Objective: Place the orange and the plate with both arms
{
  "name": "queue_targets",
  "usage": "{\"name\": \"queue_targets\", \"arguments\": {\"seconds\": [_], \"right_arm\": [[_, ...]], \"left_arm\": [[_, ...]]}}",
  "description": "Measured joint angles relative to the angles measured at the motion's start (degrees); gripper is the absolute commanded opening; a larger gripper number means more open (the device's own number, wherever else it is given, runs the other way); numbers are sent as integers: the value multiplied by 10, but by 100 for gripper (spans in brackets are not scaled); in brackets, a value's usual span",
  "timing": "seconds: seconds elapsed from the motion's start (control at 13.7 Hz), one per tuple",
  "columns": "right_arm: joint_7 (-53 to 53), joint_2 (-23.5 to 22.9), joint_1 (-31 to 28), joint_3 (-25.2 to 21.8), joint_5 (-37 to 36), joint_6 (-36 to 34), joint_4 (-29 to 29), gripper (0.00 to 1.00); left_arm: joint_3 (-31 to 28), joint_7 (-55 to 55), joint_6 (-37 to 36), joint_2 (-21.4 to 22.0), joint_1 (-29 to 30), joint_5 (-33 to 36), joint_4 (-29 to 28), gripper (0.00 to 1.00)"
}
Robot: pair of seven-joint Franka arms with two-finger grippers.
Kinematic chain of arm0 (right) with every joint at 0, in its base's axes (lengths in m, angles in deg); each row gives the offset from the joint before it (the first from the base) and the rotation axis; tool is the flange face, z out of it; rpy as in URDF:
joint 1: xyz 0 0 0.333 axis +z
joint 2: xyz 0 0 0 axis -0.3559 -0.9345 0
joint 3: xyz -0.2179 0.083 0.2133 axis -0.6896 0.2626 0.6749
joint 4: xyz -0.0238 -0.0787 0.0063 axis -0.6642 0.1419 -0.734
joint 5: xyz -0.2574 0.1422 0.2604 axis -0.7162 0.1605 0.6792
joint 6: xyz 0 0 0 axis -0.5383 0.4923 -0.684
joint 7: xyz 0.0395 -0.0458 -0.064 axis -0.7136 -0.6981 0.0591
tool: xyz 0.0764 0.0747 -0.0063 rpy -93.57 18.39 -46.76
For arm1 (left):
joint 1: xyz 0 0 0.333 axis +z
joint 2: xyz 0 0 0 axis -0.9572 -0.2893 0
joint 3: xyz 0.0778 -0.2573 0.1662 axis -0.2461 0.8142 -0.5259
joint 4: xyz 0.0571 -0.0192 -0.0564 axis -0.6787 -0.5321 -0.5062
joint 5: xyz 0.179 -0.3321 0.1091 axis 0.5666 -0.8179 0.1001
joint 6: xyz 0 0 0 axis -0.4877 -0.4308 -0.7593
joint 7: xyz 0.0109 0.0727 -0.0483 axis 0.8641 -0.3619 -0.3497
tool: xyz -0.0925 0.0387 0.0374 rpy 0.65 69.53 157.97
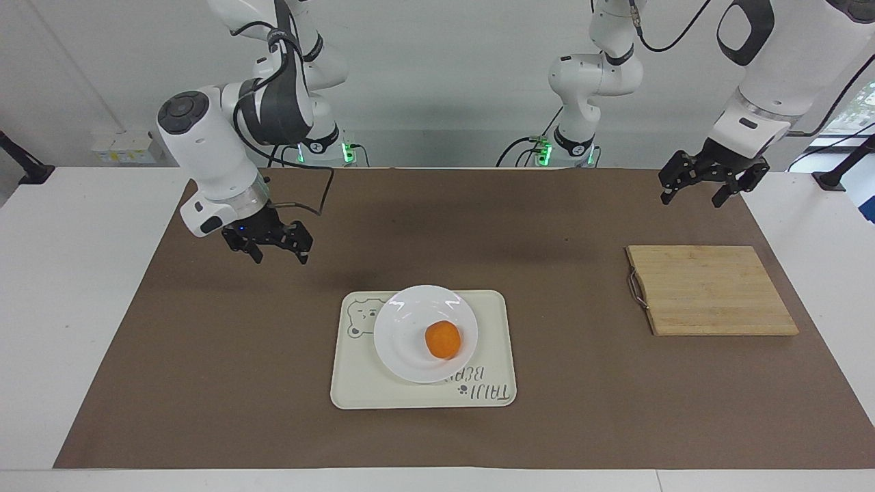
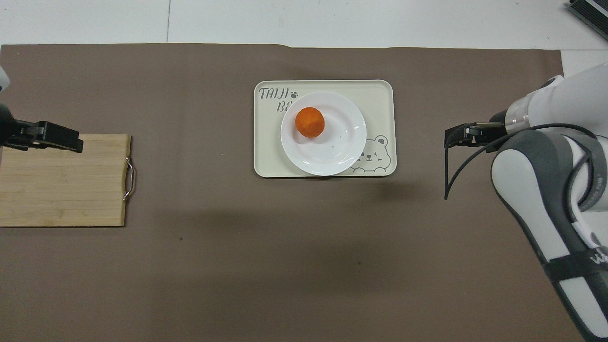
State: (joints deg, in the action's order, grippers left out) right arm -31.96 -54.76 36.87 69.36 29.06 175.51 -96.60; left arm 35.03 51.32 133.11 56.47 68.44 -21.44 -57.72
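The orange [image 1: 443, 339] lies in the white plate [image 1: 409, 326], which rests on the cream bear-print tray [image 1: 362, 391]. In the overhead view the orange [image 2: 309, 122] sits in the part of the plate [image 2: 335, 149] farther from the robots. My right gripper [image 1: 280, 258] is open and empty, raised over the brown mat beside the tray, toward the right arm's end; it also shows in the overhead view [image 2: 450, 137]. My left gripper [image 1: 690, 201] is open and empty. It waits, raised over the mat by the cutting board, and also shows in the overhead view [image 2: 71, 141].
A wooden cutting board [image 1: 711, 290] with a metal handle lies toward the left arm's end of the table; it also shows in the overhead view [image 2: 61, 183]. A brown mat [image 1: 567, 424] covers the table. A cable loops from the right wrist.
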Motion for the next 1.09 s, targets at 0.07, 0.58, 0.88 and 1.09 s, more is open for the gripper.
{"name": "queue_targets", "arguments": {"seconds": [0.07, 0.58, 0.88, 1.09], "right_arm": [[16, 4, -8, 0, -8, -1, -4, 100], [107, 49, -71, -1, -31, -47, -12, 100], [107, 92, -66, 2, -57, -100, 6, 100], [107, 97, -66, 5, -65, -162, 70, 100]], "left_arm": [[0, 0, 0, 0, 0, 0, 0, 100], [0, 0, 0, 0, 0, 0, 0, 100], [0, 0, 0, 0, 0, 0, 0, 100], [0, 0, 0, 0, 0, 0, 0, 100]]}}
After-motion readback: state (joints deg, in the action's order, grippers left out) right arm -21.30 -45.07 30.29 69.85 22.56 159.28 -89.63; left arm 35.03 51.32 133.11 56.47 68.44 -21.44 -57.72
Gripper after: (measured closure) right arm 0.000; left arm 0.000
